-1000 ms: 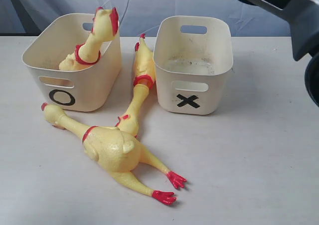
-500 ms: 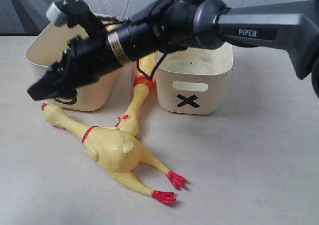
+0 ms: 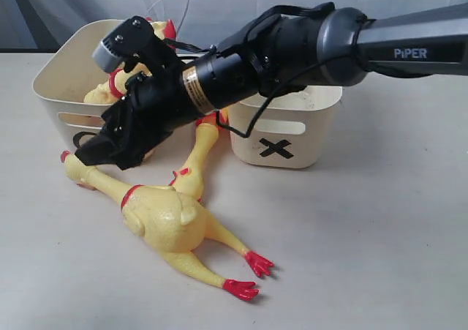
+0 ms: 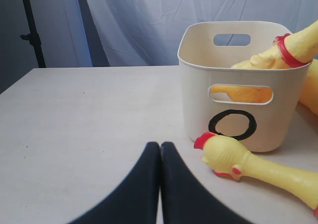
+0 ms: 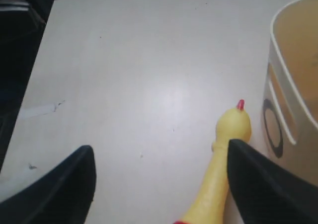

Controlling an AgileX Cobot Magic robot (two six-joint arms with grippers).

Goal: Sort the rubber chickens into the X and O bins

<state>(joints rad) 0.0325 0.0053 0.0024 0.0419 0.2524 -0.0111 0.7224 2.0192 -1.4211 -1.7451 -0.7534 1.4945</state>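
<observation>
Exterior view puts the plump rubber chicken [image 3: 168, 224] flat on the table [image 3: 380, 235] in front of the O bin [image 3: 55, 77], its head just before the bin's marked wall and its red feet pointing away from it. A slimmer chicken [image 3: 196, 158] lies stretched along the O bin's side, in the gap between it and the X bin [image 3: 292, 136]. A third chicken [image 3: 99, 94] sits inside the O bin, neck poking above the rim. The right gripper [image 3: 99, 154] reaches across the front of the O bin and hovers over the plump bird's head and neck. The right wrist view shows its fingers [image 5: 59, 184] spread wide with the plump bird's neck showing between them. The left gripper [image 4: 160, 154] sits well above the table, off from the O bin's marked wall, its tips pressed together on nothing. Such a toy is probably light, hollow and squashy, with a smooth skin that may slip. The narrow neck behind the red ring looks the surest place to pinch, while the fat belly seems too wide and would likely bulge out of the jaws
</observation>
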